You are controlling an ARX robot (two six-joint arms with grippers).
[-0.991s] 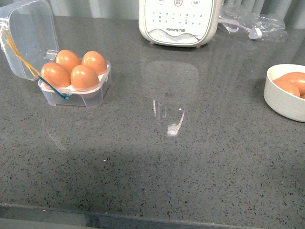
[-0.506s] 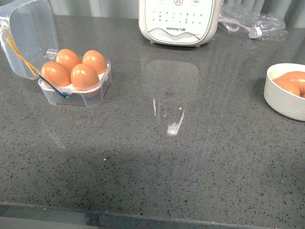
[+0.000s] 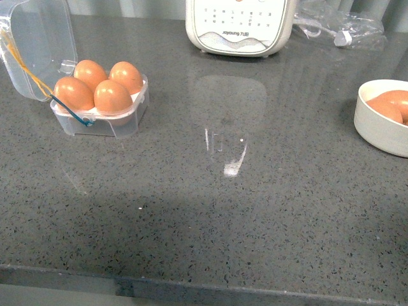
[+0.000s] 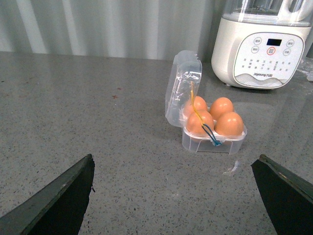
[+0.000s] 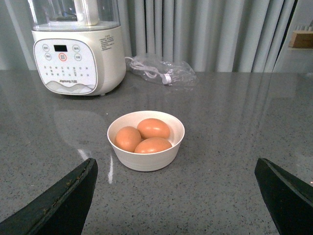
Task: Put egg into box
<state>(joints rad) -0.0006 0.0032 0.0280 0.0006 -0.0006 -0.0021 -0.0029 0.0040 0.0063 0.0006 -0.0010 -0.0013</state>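
Note:
The clear plastic egg box (image 3: 127,124) stands at the far left of the grey counter with its lid (image 3: 38,44) open. All its cells hold brown eggs (image 3: 113,97). It also shows in the left wrist view (image 4: 212,142), ahead of my open, empty left gripper (image 4: 176,196). A cream-white bowl (image 5: 145,159) holds three more brown eggs (image 5: 153,128) ahead of my open, empty right gripper (image 5: 176,196). The bowl sits at the right edge in the front view (image 3: 376,131). Neither gripper shows in the front view.
A white kitchen appliance (image 3: 239,25) stands at the back centre of the counter (image 3: 223,210). A crumpled clear plastic bag with a cable (image 3: 338,29) lies at the back right. The counter's front edge runs along the bottom of the front view.
The front view has shifted slightly, so everything sits a little higher in the picture. Nothing on the counter has moved.

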